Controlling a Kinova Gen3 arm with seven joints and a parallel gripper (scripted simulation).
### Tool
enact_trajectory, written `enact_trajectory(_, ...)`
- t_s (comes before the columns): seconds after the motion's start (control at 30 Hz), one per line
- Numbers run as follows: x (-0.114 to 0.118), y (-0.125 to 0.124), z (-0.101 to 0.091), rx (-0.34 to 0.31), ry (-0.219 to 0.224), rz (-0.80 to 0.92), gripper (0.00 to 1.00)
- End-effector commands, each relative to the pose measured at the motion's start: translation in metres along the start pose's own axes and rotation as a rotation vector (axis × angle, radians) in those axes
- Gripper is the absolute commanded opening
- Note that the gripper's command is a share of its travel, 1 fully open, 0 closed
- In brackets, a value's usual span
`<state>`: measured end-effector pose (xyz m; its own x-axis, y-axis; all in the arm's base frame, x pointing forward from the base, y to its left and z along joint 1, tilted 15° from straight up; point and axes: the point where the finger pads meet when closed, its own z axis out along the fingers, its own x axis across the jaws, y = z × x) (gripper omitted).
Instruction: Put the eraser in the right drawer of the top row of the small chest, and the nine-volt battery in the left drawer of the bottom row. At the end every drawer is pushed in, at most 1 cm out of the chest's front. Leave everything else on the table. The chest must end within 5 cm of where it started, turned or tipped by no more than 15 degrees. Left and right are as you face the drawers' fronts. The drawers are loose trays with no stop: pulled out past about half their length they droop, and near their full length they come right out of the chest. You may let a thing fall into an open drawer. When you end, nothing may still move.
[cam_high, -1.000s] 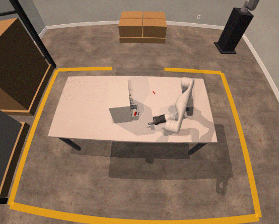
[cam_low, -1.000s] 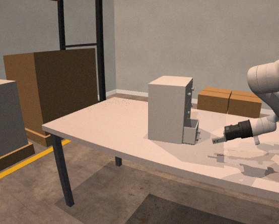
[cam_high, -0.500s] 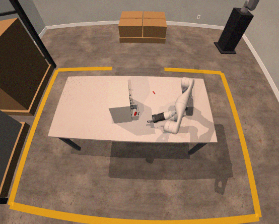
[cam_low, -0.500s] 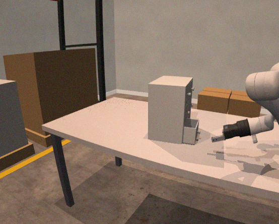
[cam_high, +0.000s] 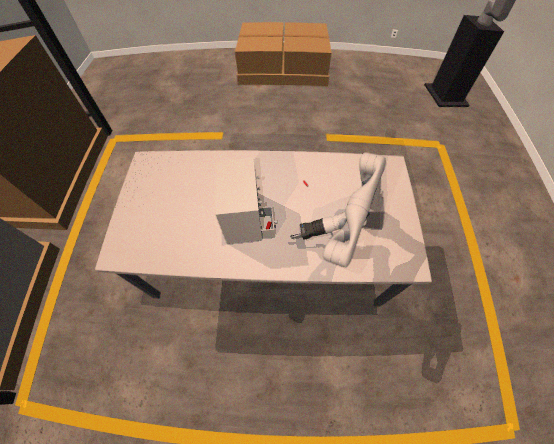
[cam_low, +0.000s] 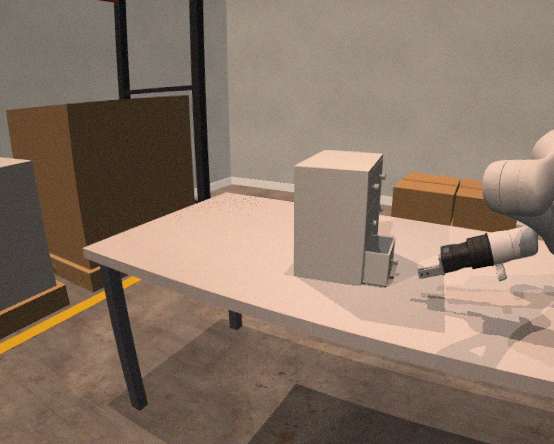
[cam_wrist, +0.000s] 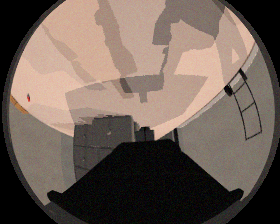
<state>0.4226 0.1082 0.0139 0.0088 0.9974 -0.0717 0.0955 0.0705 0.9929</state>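
The small chest (cam_high: 240, 229) (cam_low: 327, 225) (cam_wrist: 82, 140) stands upright, its drawer fronts facing the arm. Its bottom left drawer (cam_high: 269, 233) (cam_low: 376, 270) (cam_wrist: 112, 131) is pulled out and looks level. A small red thing (cam_high: 269, 225) lies inside it; whether it is the battery cannot be told. The other fronts look flush. My gripper (cam_high: 292, 236) (cam_low: 421, 272) (cam_wrist: 145, 132) is shut and empty, low above the table and a little in front of that drawer, apart from it. I cannot make out the eraser; the insides of the other drawers are hidden.
Another small red thing (cam_high: 305, 183) (cam_wrist: 28, 97) lies on the table (cam_high: 165, 220) (cam_low: 200, 235), beyond my gripper, off toward the table's back edge. The arm's base stands near the table's right end. Shadows of arm and chest fall around the open drawer.
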Motion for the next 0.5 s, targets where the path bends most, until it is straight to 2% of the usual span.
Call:
enact_trajectory(0.0, -0.006, -0.002, 0.000, 0.004, 0.004, -0.005, 0.00)
enact_trajectory(0.47, -0.032, -0.006, 0.007, 0.005, 0.003, -0.005, 0.00)
